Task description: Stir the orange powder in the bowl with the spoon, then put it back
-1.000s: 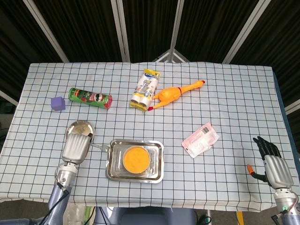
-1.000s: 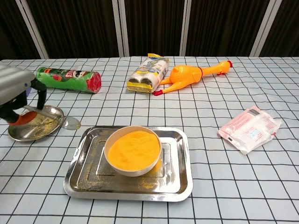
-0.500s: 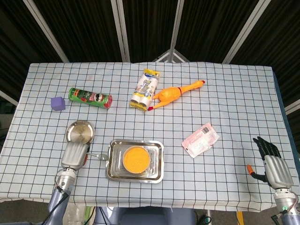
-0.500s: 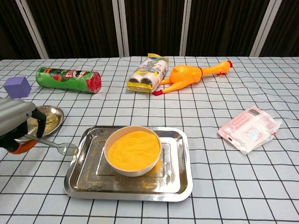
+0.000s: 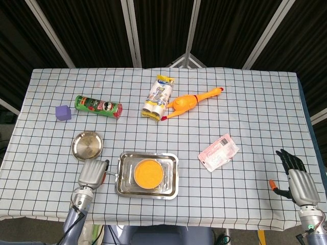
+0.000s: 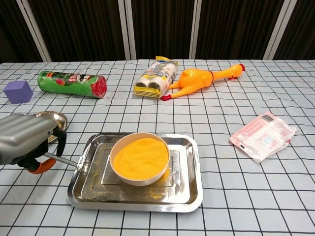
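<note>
Black curtains w/ metal poles back a table under a checked cloth (image 5: 245, 102). Near front edge sits a steel tray (image 6: 189, 189) holding a white bowl (image 6: 141, 178) full of orange powder (image 6: 141, 157). Left hand (image 6: 27, 140) is just left of the tray, fingers curled round the handle of the spoon (image 6: 66, 161); spoon's bowl end is at the tray's left rim, apart from the white bowl. Small round steel dish (image 5: 87, 145) lies behind that hand. Right hand (image 5: 295, 178) hovers over the table's near right corner, fingers spread, holding nothing. Further back: purple cube (image 6: 18, 91), green chip can (image 6: 73, 83) on its side, snack pack (image 6: 156, 77), rubber chicken (image 6: 202, 77); pink-white packet (image 6: 262, 135) right of tray
</note>
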`<state>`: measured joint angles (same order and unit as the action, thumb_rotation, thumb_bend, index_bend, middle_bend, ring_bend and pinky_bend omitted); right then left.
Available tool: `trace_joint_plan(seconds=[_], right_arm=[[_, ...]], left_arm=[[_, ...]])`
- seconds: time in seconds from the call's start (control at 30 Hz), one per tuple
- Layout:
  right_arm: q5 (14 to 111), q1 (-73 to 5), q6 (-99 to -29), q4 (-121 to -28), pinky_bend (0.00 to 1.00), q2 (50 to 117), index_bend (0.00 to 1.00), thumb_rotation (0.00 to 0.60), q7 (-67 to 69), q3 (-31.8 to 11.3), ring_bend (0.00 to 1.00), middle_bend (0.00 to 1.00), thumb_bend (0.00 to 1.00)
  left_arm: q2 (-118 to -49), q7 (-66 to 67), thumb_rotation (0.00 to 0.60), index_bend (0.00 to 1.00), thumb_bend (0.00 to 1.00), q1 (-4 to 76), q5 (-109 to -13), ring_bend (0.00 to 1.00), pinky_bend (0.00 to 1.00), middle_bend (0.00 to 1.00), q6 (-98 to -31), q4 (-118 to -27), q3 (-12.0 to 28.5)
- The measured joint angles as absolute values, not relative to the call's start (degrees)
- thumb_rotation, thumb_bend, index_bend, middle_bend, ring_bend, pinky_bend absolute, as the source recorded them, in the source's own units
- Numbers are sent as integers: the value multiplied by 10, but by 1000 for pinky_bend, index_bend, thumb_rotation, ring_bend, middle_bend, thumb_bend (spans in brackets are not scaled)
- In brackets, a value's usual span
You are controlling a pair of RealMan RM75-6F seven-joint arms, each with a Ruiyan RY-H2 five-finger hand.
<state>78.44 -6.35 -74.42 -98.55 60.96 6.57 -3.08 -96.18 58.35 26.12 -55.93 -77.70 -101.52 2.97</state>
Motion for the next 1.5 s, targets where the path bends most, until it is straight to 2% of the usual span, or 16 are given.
trace_joint_plan(seconds=[0.13, 0.43, 1.13, 1.2, 1.33, 1.5], right_arm=[[785, -64, -743, -986, 0, 609, 0, 600, 66, -30, 0, 0, 405], [784, -64, -743, -986, 0, 609, 0, 600, 67, -30, 0, 0, 405], [784, -64, -741, -988, 0, 609, 0, 600, 69, -30, 0, 0, 404], [783, -64, -741, -989, 0, 609, 0, 600, 68, -30, 0, 0, 404], [783, -64, -741, -989, 0, 609, 0, 600, 67, -30, 0, 0, 405], [783, -64, -741, -990, 0, 609, 0, 600, 66, -29, 0, 0, 405]], left_arm=[[-960, 588, 600, 665, 572, 262, -556, 890, 886, 942, -778, -1016, 25], [-944, 598, 600, 606, 464, 263, -543, 876, 886, 914, -781, -1031, 19], [-912, 571, 600, 589, 464, 253, -534, 873, 886, 906, -787, -1044, 6], [-909, 566, 600, 606, 473, 253, -529, 874, 888, 913, -787, -1042, 8], [-904, 556, 600, 746, 589, 251, -524, 925, 917, 985, -787, -1038, 11], [-911, 524, 600, 767, 601, 246, -544, 934, 923, 997, -795, -1015, 16]])
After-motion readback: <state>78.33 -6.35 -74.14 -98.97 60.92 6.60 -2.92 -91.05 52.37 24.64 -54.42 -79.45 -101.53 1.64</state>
